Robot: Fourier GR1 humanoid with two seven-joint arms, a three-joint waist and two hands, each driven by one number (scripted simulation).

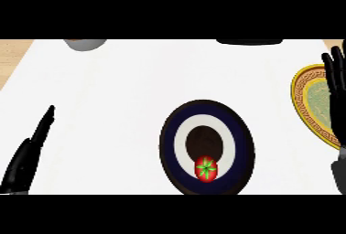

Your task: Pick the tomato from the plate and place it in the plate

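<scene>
A red tomato (206, 168) with a green stem star sits on the near part of a dark blue plate (233, 123) with a white ring and dark centre, in the middle of the view. A second plate (310, 93), green with a gold patterned rim, lies at the right edge. My right hand (335, 84) is open with fingers straight up, over the gold-rimmed plate's right part, well away from the tomato. My left hand (30, 148) rests open at the lower left, fingers pointing up, far from both plates.
A grey bowl-like object (85, 44) sits at the top left of the white counter (115, 100). A dark object (250, 42) shows at the top edge right of centre. Wooden floor (13, 57) appears beyond the counter's left edge.
</scene>
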